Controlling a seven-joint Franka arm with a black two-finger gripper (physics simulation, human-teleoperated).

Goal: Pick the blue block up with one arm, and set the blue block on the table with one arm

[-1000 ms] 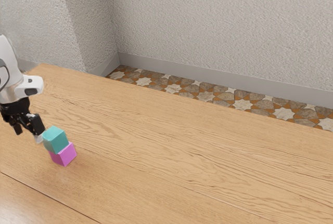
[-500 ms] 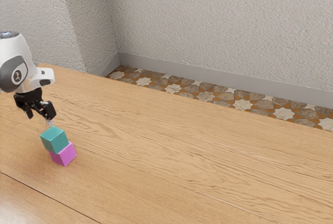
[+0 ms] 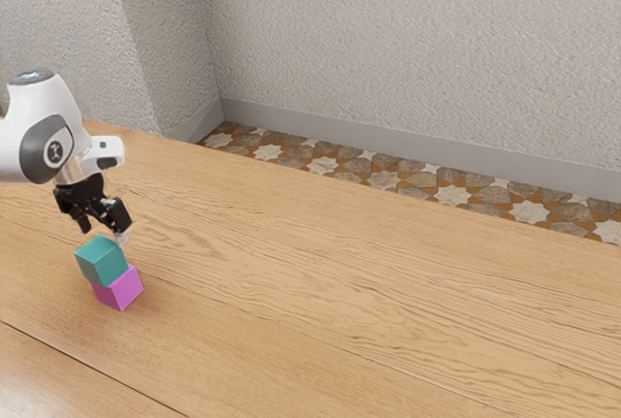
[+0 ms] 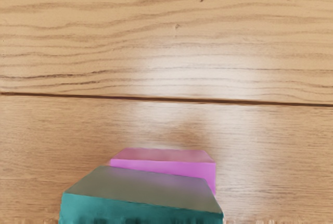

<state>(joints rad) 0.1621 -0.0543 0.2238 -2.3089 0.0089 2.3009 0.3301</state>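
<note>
On top of the pink block (image 3: 122, 288): the blue block (image 3: 101, 263), more blue-green than blue, was held up there, off the surface (image 3: 388, 292).
End effector (image 3: 103, 234): it was released, its fingers (image 3: 117, 213) were spread apart, and nothing was gripped.
Way to the blue block: down from the end effector, and very near. By the wrist view, too, the block was shown just under the hand.
Long side: none could be picked out, as the block was shaped like a cube.
Touch: whether the block's top was brushed by a fingertip could not be told.
Fit of the two blocks: they were not lined up. The blue one was set partly past the pink one's edge, toward the exterior view's left.
Next move: a short drop seemed to be needed, with one finger put on each side of the blue block.
Risk: if the fingers were brought down off to one side, the top block might be knocked off.
</note>
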